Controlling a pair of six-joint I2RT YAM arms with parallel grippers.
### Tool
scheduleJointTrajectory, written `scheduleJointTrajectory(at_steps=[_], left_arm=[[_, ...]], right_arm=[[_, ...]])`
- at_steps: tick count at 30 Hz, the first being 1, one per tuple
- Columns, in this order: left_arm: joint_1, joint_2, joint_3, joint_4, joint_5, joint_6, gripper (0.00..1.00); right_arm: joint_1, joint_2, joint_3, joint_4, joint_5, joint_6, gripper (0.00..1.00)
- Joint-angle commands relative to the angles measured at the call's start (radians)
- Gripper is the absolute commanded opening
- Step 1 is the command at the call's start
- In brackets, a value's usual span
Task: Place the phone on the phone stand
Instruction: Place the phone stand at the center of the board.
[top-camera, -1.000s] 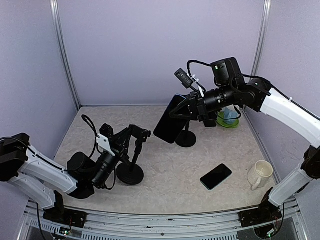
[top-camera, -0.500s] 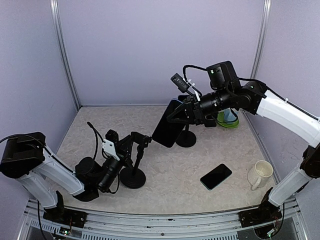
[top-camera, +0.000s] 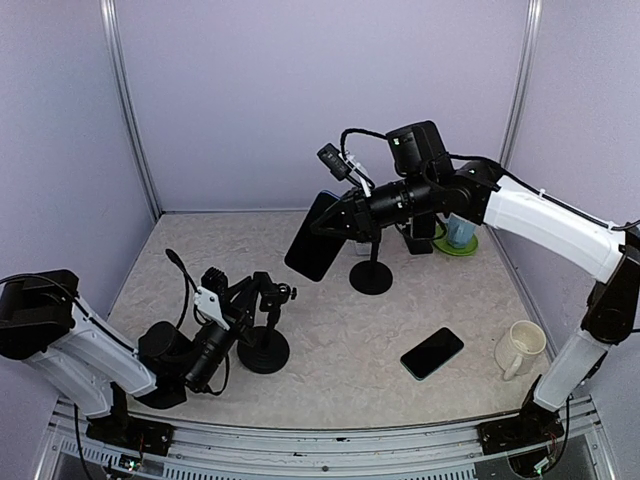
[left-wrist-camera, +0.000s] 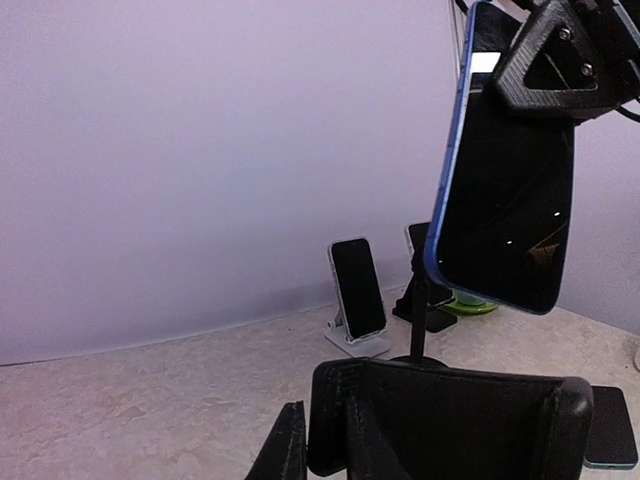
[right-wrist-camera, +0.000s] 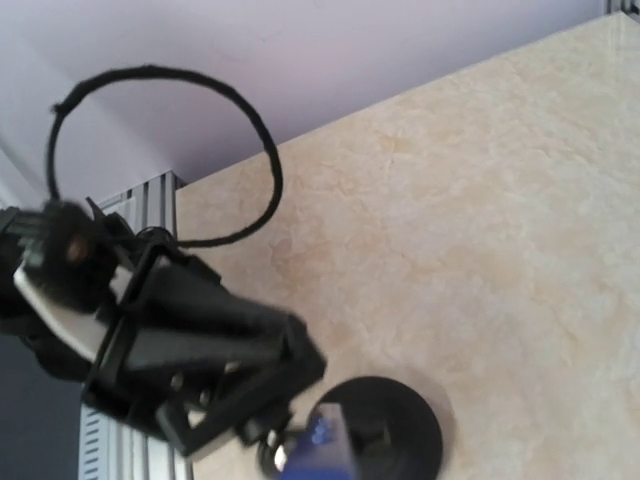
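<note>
Phone (top-camera: 312, 238) is hanging in the air, tilted, with its dark screen facing the left wrist camera (left-wrist-camera: 505, 210). The right gripper (top-camera: 345, 222) is clenching it at its upper part. The phone is staying above the phone stand (top-camera: 263, 352), further from the arms and to the right, and it is not touching it.

The table (top-camera: 330, 385) is carrying everything else. The left gripper (top-camera: 262, 297) is lying low, right at the top of the phone stand's pole. It is not possible to tell if its jaws are grasping the pole or are released. In the left wrist view the stand's black cradle (left-wrist-camera: 450, 415) is filling the lower edge.

A second stand (top-camera: 372, 275), also black with a round base, is standing further back and to the right of the phone stand. A mug (top-camera: 520, 348) is sitting far to the right of it. A spare phone (top-camera: 432, 352) is lying flat between the phone stand and the mug. A green bowl (top-camera: 455, 243) is resting behind the second stand.
</note>
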Motion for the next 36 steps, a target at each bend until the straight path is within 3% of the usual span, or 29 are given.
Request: scheduleJointTrajectory(at_steps=[1, 6, 11, 23, 27, 31, 36], left_arm=[[-0.029, -0.023, -0.013, 0.273, -0.003, 0.064, 0.12], [-0.043, -0.042, -0.03, 0.273, -0.028, 0.086, 0.09], [-0.043, -0.072, -0.056, 0.274, -0.094, 0.094, 0.13], [-0.045, -0.175, -0.13, 0.27, -0.169, 0.073, 0.61], [-0.053, -0.251, -0.164, 0.224, -0.199, 0.045, 0.69], [-0.063, -0.403, -0.208, 0.069, -0.22, -0.011, 0.73], [-0.061, -0.718, -0.206, -0.353, -0.164, -0.166, 0.76]], right_arm=[[0.051, 0.055, 0.11, -0.003, 0.005, -0.038, 0.0], [0.076, 0.084, 0.139, -0.006, -0.019, -0.039, 0.0], [0.098, 0.114, 0.2, -0.053, -0.022, -0.061, 0.0], [0.165, 0.227, 0.383, -0.219, -0.02, -0.142, 0.0], [0.168, 0.246, 0.417, -0.238, -0.009, -0.15, 0.0], [0.169, 0.221, 0.395, -0.226, 0.012, -0.149, 0.0], [0.169, 0.169, 0.339, -0.189, 0.046, -0.143, 0.0]])
